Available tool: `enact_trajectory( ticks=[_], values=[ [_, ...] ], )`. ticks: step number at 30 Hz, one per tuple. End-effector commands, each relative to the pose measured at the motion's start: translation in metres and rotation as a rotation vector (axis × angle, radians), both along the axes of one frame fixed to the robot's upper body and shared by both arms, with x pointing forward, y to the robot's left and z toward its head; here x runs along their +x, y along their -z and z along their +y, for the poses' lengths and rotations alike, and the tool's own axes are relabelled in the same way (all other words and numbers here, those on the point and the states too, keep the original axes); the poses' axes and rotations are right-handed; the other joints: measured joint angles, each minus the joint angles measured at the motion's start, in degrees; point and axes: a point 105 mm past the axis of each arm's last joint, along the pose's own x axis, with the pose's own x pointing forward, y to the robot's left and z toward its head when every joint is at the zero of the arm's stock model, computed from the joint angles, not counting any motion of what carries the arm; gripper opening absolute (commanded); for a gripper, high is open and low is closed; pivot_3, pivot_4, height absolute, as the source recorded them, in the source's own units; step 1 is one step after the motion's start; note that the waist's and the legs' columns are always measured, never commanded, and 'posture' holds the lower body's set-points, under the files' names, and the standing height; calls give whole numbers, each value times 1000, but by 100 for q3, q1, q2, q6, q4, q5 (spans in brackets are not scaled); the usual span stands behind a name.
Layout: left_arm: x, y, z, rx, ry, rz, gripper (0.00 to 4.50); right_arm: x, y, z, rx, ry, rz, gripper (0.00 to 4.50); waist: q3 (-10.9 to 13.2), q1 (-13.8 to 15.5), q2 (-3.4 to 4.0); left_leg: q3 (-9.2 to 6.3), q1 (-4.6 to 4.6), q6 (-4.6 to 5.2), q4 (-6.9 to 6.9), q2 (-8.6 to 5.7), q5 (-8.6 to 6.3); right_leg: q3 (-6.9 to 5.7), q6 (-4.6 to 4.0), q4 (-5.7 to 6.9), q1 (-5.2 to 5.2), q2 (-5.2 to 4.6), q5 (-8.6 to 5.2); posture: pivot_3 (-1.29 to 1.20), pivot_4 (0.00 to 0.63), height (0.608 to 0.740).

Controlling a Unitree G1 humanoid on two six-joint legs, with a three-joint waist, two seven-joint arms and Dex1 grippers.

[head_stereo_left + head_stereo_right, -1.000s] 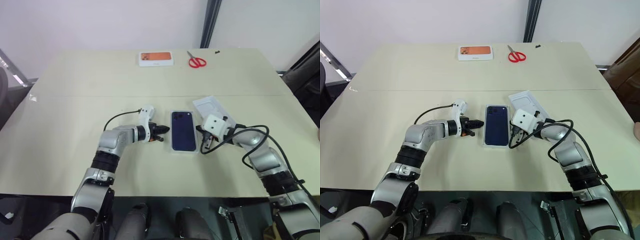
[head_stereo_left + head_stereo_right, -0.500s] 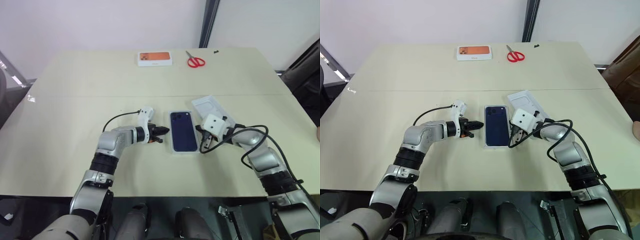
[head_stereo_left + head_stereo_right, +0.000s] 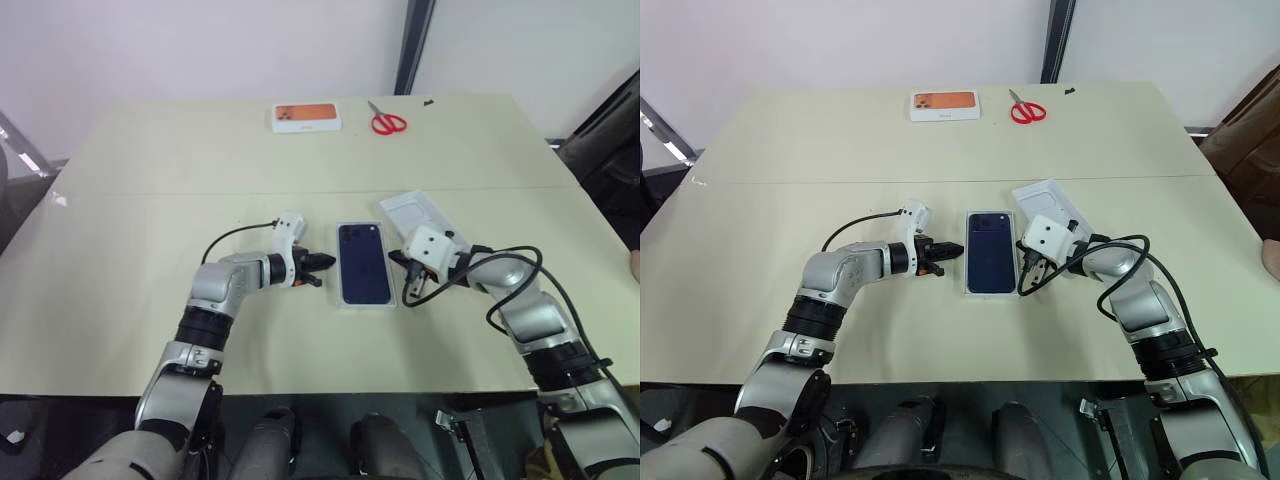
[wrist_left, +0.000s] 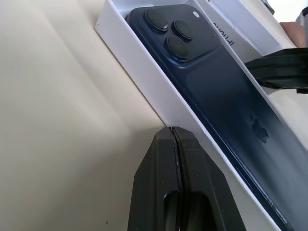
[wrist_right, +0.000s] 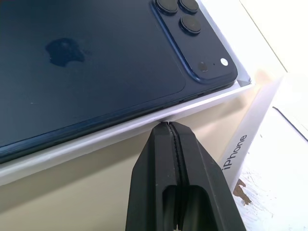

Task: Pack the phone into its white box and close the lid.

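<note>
Near the desk's (image 3: 150, 200) front edge, mid-width, the phone (image 3: 363, 262) already lies camera-side up in the white box (image 4: 144, 72). Left gripper (image 3: 315, 269) and right gripper (image 3: 408, 285) flank the box, fingers together, holding nothing. The lid (image 3: 417, 209), open side up just right of the box, is not yet on, so closing remains.

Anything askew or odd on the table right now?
Nothing stands out. The phone lies flat in the white box, camera side up. The lid sits open-side up beside it, angled to the box, not yet on.
</note>
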Motion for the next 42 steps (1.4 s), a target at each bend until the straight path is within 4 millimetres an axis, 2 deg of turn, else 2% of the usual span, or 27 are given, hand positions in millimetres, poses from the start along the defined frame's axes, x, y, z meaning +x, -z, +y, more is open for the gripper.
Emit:
enact_trajectory(
  ticks=[1,2,4,6,7,9,13,16,17,19,23,26,31,35,37,42],
  values=[
    [0,-6,5,-13,-1,-17,554,2,-26,0,-2,-20,-89,0,0,-3,0,0,0,0,0,0,0,0,0,0,0,0,0,0,150,734],
    [2,-6,8,-3,-12,-23,848,2,-24,-2,-10,-16,-84,0,0,-3,0,-1,0,0,0,0,0,-1,0,0,1,0,0,0,150,734],
    [1,-6,9,-5,-1,-23,848,1,-24,-2,2,-14,-73,0,0,-2,0,0,0,0,2,0,0,-1,0,0,3,0,0,0,150,734],
    [3,-10,11,-24,-11,-38,1383,3,-30,0,63,2,-60,0,0,-2,0,0,0,0,2,0,0,0,0,0,2,0,0,0,150,734],
    [5,-14,12,-27,-20,-67,1585,5,-34,0,110,22,-43,254,0,-3,0,0,0,0,1,0,0,0,0,0,2,0,0,0,150,734],
    [8,-23,15,-40,-34,-110,2543,7,-40,1,150,41,-38,853,0,-10,0,0,0,0,2,1,0,0,0,0,2,0,0,0,150,734],
    [4,-30,22,-40,-13,-137,4491,12,-50,-3,179,68,-59,2868,0,-57,0,0,-1,0,1,1,0,0,0,0,0,0,0,0,150,734],
    [-1,-35,33,-32,11,-158,4500,14,-53,-6,180,90,-64,4306,0,-76,0,0,-1,0,-4,1,0,0,0,0,-2,0,0,0,150,734],
    [-4,-38,37,-37,27,-172,4500,14,-54,-8,181,104,-58,4414,0,-78,0,0,-1,0,-5,1,0,0,0,0,-3,0,0,0,150,734],
    [-11,-44,44,-51,54,-195,4500,16,-53,-13,193,146,-33,4414,0,-87,0,0,-2,0,-7,1,0,1,0,0,-5,-1,0,0,150,734],
    [-15,-68,59,-83,73,-392,4500,17,-46,-19,267,234,93,4414,0,-76,1,0,-2,0,-8,2,0,2,-1,-1,-5,-1,0,0,150,734],
    [-19,-75,67,-34,114,-518,4500,16,-43,-21,261,271,173,4414,1,-74,2,0,-2,0,-7,2,0,1,-1,-2,-5,-3,0,0,150,734],
    [-26,-78,72,-6,161,-638,4500,14,-31,-25,122,283,241,4414,1,-77,2,2,-2,2,-9,0,-1,2,-1,-6,-5,-6,0,0,150,734],
    [-47,-70,73,-36,280,-671,4500,18,-35,-26,90,322,274,4414,2,-106,5,6,-3,3,-17,2,-1,6,-2,-5,-13,-6,0,0,150,734],
    [-51,-64,74,-12,300,-686,4500,16,-33,-26,81,351,321,4414,3,-102,6,6,-3,3,-18,2,-1,5,-2,-5,-13,-6,0,0,150,734],
    [-60,-55,70,-32,345,-676,4500,15,-42,-18,105,380,380,4414,3,-72,5,5,-5,23,-14,1,-13,4,-2,-6,-10,-9,0,0,150,734]
  ],
)
